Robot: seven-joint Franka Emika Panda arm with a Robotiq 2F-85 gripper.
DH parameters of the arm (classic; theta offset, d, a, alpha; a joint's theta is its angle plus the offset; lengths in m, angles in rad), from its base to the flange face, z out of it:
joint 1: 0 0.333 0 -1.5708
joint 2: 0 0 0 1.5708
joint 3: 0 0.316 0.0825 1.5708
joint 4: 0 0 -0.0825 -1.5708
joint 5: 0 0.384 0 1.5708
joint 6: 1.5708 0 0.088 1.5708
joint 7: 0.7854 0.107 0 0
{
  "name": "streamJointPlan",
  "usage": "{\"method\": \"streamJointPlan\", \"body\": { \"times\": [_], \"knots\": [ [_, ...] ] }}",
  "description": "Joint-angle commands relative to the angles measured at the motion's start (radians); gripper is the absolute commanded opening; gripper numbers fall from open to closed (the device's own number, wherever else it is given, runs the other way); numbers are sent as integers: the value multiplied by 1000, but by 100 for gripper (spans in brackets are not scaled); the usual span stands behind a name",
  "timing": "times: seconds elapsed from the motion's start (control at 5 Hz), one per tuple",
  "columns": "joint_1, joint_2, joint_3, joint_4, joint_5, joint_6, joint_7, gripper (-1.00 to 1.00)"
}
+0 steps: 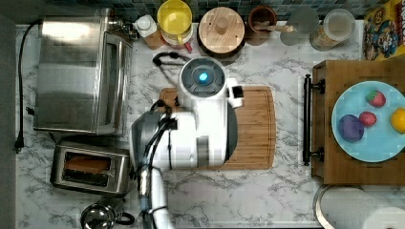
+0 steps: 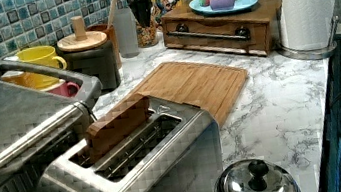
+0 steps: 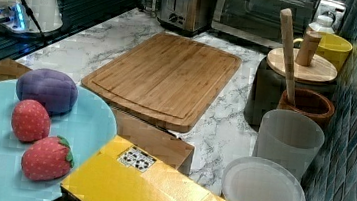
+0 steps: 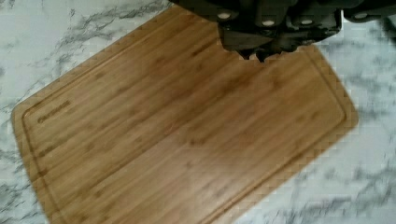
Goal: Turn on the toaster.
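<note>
The toaster [image 1: 90, 182] is a small shiny steel box at the top view's lower left, with a brown slice of bread [image 1: 88, 165] in one of its two slots. The left view has the toaster [image 2: 170, 177] close up, its bread [image 2: 118, 123] standing high out of the slot. It sits far back in the right view [image 3: 181, 5]. My gripper [image 4: 256, 55] hangs shut and holding nothing above the bamboo cutting board [image 4: 187, 140], well apart from the toaster. In the left view the gripper [image 2: 141, 9] hangs dark near the back wall. The white arm [image 1: 200, 119] covers part of the board.
A large steel toaster oven [image 1: 81, 71] stands beside the toaster. A steel pot lid [image 2: 256, 185] lies near the toaster's front. Jars, a yellow mug [image 1: 175, 19] and a cereal box line the tiled wall. A wooden drawer box [image 1: 329, 119] carries a blue plate of toy fruit.
</note>
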Motion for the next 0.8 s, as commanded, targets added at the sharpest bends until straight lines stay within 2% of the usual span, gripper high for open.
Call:
{"method": "streamJointPlan", "body": {
  "times": [0.2,0.4,0.6,0.8],
  "knots": [
    [119,-227,143,-207,105,49,-75,-100],
    [124,-237,178,-239,112,48,-80,-100],
    [124,-168,185,-268,100,77,-123,-100],
    [141,-184,198,-313,94,95,-137,-100]
  ]
}}
